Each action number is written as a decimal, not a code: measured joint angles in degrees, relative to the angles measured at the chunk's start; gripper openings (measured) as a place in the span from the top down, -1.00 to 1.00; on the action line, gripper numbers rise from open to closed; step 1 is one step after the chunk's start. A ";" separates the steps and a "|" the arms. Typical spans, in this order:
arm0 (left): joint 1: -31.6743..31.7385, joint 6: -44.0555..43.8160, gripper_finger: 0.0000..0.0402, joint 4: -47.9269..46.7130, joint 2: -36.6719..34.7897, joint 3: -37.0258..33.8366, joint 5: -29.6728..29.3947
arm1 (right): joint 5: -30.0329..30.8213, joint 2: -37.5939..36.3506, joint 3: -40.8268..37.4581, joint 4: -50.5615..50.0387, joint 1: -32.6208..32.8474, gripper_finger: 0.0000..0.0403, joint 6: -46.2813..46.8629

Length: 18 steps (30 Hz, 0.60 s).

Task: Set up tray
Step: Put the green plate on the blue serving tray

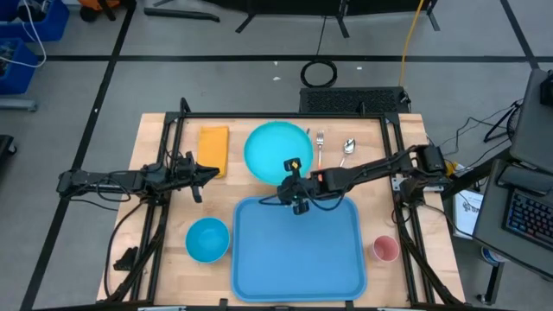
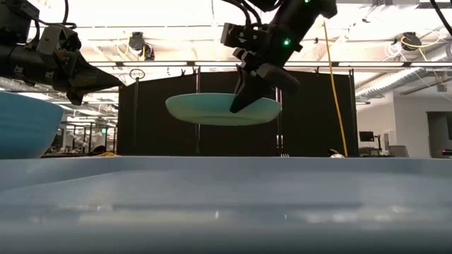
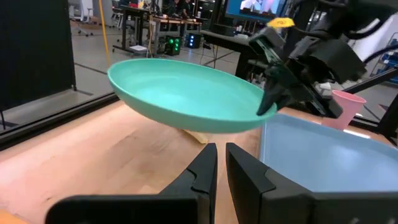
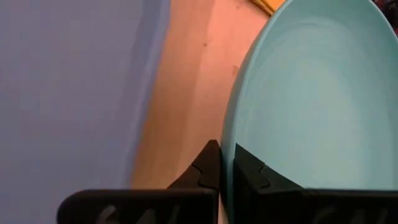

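Note:
A round turquoise plate (image 1: pixel 276 151) hangs over the far middle of the table, clear of the wood, as the low view (image 2: pixel 205 109) and the left wrist view (image 3: pixel 180 99) show. My right gripper (image 1: pixel 292 180) is shut on its rim. The large blue tray (image 1: pixel 298 259) lies flat on the table just nearer than the plate. My left gripper (image 1: pixel 207 175) waits at the table's left side, pointing level toward the plate, its fingers (image 3: pixel 239 165) shut with nothing between them. My right gripper pinches the plate's rim (image 4: pixel 231 149) on the side next to the tray. One finger (image 4: pixel 208 165) is under the rim and the other (image 4: pixel 249 171) on the plate's upper face. The fingers slant down from the table's right. The plate hangs lifted clear, slightly tilted.
A blue bowl (image 1: pixel 207 239) stands left of the tray and a pink cup (image 1: pixel 384 250) right of it. An orange-yellow napkin (image 1: pixel 212 149) lies at the far left. A fork (image 1: pixel 320 142) and a spoon (image 1: pixel 347 149) lie right of the plate.

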 joint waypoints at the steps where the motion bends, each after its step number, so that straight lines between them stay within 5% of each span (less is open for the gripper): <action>1: 0.00 0.02 0.81 0.00 0.00 0.00 0.00 | 0.00 0.00 0.00 -0.27 0.47 1.00 0.44; 18: 0.01 0.14 0.81 -0.01 0.00 0.00 0.05 | 3.08 0.00 0.00 -3.61 8.91 1.00 6.82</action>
